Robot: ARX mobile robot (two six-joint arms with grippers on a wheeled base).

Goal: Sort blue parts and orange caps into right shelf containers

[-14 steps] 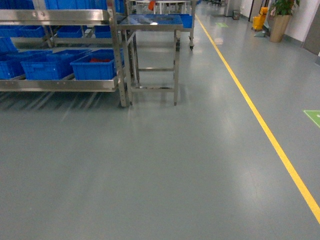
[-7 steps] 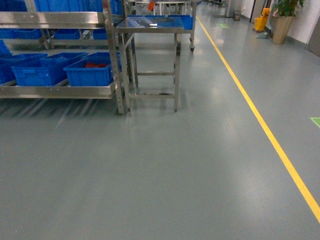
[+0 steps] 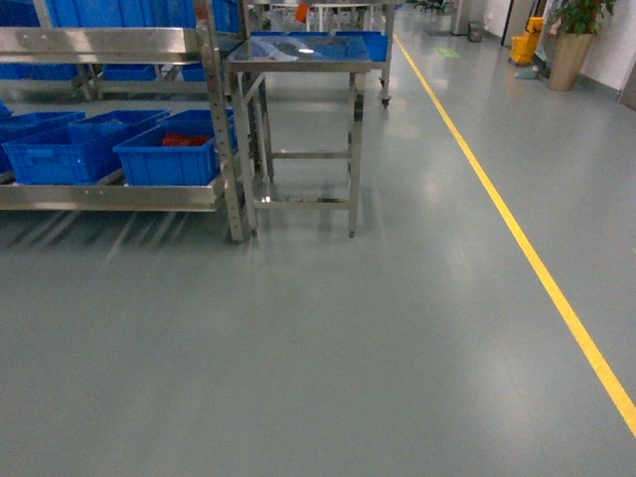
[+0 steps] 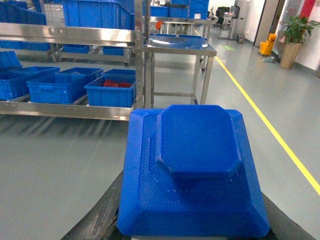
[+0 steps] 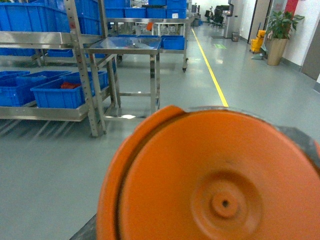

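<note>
Left gripper unseen behind a stepped blue part [image 4: 192, 170] in the lower middle of its wrist view; grip state indeterminable. Right gripper likewise hidden by a large orange cap [image 5: 210, 180]. Blue crates [image 3: 169, 149] sit on the steel shelf [image 3: 109, 194], contents indistinct red.

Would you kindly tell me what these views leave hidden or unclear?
- Left tool: left wrist view, hidden behind the blue part.
- Right tool: right wrist view, hidden behind the orange cap.
- Red contents of the nearest blue crate: head view, too small to identify.
- Shelf: head view, cut off by the left edge.
</note>
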